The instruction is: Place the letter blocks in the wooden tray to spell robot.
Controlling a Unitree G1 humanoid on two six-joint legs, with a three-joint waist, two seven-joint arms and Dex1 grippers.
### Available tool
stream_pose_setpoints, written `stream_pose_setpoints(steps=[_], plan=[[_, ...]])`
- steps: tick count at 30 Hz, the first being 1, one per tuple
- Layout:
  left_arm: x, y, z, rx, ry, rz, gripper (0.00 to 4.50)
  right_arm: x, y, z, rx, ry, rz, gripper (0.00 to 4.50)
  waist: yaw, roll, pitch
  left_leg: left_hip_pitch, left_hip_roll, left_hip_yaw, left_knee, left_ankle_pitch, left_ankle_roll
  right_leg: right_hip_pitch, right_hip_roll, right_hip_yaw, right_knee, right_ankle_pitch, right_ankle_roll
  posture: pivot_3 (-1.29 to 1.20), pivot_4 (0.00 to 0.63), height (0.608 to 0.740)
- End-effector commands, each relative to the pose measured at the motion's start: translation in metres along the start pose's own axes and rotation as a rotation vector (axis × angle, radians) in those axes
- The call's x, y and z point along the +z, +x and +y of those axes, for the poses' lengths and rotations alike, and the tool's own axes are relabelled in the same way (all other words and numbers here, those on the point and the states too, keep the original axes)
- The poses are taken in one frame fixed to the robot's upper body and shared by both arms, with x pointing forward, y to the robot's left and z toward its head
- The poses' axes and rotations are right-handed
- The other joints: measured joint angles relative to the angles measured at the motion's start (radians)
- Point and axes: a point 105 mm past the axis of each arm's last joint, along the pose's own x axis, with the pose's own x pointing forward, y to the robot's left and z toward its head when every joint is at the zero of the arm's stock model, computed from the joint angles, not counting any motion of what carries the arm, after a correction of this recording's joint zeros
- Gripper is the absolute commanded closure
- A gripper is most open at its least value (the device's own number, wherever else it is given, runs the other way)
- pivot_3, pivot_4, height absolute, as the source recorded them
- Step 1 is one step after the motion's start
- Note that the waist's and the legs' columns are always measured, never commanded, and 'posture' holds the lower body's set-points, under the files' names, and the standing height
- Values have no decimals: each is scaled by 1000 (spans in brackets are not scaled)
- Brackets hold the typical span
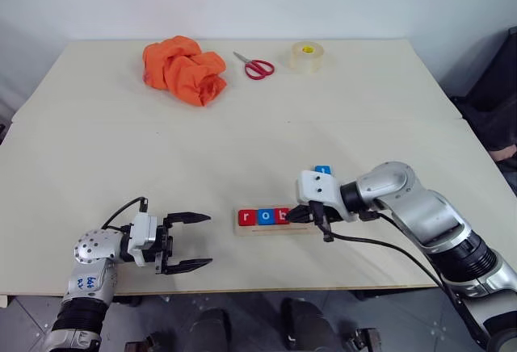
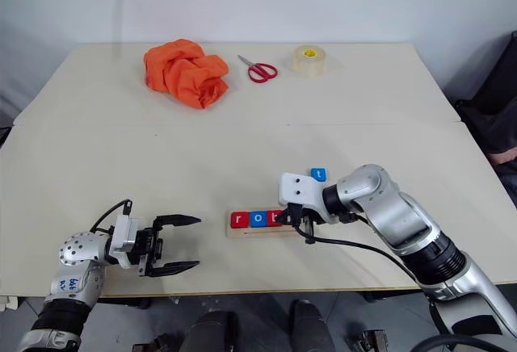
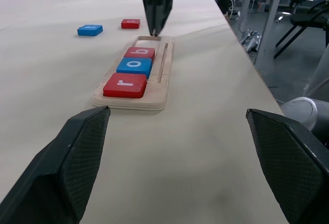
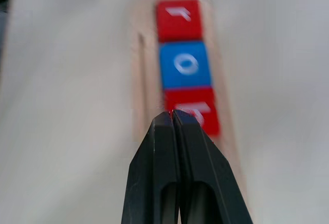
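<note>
1. The left gripper hovers low over the near left part of the tabletop, pointing level toward the tray. Its two black fingers are spread wide apart with nothing between them.
2. At the far side of the tabletop lies a crumpled orange cloth. To its right are red-handled scissors, and further right a roll of clear tape.
3. The wooden tray lies flat near the front edge, at the middle of the tabletop, between the two grippers and well apart from the left one.
4. Three letter blocks sit in the tray in a row, touching one another: a red r block at the tray's left end, a blue o block next, then a red b block. The right part of the tray holds no block.
5. The right gripper points down and leftward, its tips at the right edge of the red b block, over the tray. Its fingers are pressed tight together and carry nothing. Whether the tips touch the block cannot be told.
6. A blue t block lies on the tabletop just behind the right wrist, outside the tray.
7. Another red block lies on the tabletop near the blue one, beyond the tray's right end; its letter is too small to read.
</note>
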Motion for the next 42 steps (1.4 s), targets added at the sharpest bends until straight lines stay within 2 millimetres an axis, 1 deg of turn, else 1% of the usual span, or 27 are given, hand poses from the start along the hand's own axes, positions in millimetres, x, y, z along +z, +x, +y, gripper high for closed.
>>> stream_pose_setpoints(steps=[1, 8, 15, 21, 24, 25, 27, 29, 30, 32, 33, 37, 39, 40, 41, 42], plan=[[4, -1, 2, 5, 21, -9, 0, -6, -4, -9, -48, -5, 6, 4439, 0, 0, 0, 0, 0, 0, 0, 0, 0, 0, 0, 0, 0, 0, 0, 0, 150, 740], [6, -2, 2, 7, 25, -8, 0, -17, 10, -9, -31, 10, 11, 4439, 0, 0, 0, 0, 0, 0, 0, 0, 0, 0, 0, 0, 0, 0, 0, 0, 150, 740], [7, -5, 2, 15, 30, -4, 0, -12, 23, -6, -4, 11, -23, 4439, 0, 0, 0, 0, 0, 0, 0, 0, 0, 0, 0, 0, 0, 0, 0, 0, 150, 740], [7, -6, 3, 19, 34, -1, 0, -12, 26, -10, -18, 12, -24, 4439, -2, 0, 0, 2, 1, 0, 0, 0, 0, 2, 1, 0, 1, 0, 0, 0, 150, 740], [8, -6, 6, 19, 38, 1, 0, -8, 14, -18, -69, 8, -29, 4439, -1, 0, 0, 3, 2, 0, 0, 0, 0, 2, 2, 0, 1, 0, 0, 0, 150, 740], [9, -6, 6, 19, 39, 2, 0, -8, 7, -20, -89, 11, -32, 4439, 0, 0, 0, 3, 2, 0, 0, 0, 0, 2, 2, 0, 1, 0, 0, 0, 150, 740], [9, -7, 7, 17, 40, 2, 0, -7, -3, -20, -109, 15, -39, 4439, 1, 0, 0, 3, 2, 0, 0, 0, 0, 2, 2, 0, 1, 0, 0, 0, 150, 740], [9, -7, 9, 15, 41, 2, 0, -4, -14, -16, -112, 24, -64, 4439, 4, 0, 0, 2, 2, 0, 0, 0, 0, 2, 2, 0, 1, 0, 0, 0, 150, 740], [9, -7, 9, 15, 41, 2, 0, -4, -18, -15, -117, 33, -72, 4276, 4, 0, 0, 2, 2, 0, 0, 0, 0, 2, 2, 0, 0, 0, 0, 0, 150, 740], [9, -6, 11, 10, 38, 0, 0, -10, -33, -11, -156, 79, -86, 3910, 6, 0, 0, 1, 2, 0, 0, 0, -1, 2, 2, 0, -1, 0, 0, 0, 150, 740], [8, -6, 11, 8, 37, -1, 0, -13, -38, -9, -173, 96, -90, 3606, 6, 0, 0, 1, 2, 0, 0, -1, -1, 2, 2, -1, -2, 0, 0, 0, 150, 740], [9, -4, 16, 7, 35, -8, 0, -32, -67, -15, -347, 186, -98, 2275, 6, 0, 0, 0, 1, 0, 0, -1, -1, 2, 2, 0, -3, 0, 0, 0, 150, 740], [9, -4, 18, 4, 34, -11, 0, -43, -81, -12, -408, 262, -118, 1641, 6, 0, 0, 1, 1, 0, 0, -1, -1, 2, 2, 0, -2, 0, 0, 0, 150, 740], [9, -4, 19, 3, 34, -12, 0, -48, -88, -10, -442, 281, -121, 1358, 6, 0, 0, 1, 2, 0, 0, -1, -1, 2, 2, 0, -2, 0, 0, 0, 150, 740], [9, -4, 21, 2, 34, -12, 0, -53, -94, -7, -472, 296, -119, 936, 7, 0, 0, 1, 2, 0, 0, -1, -1, 2, 2, 0, -2, 0, 0, 0, 150, 740], [9, -5, 22, 2, 35, -13, 0, -56, -97, -4, -495, 304, -117, 623, 7, 0, 0, 1, 2, 0, 0, -1, -1, 2, 2, 0, -2, 0, 0, 0, 150, 740]])
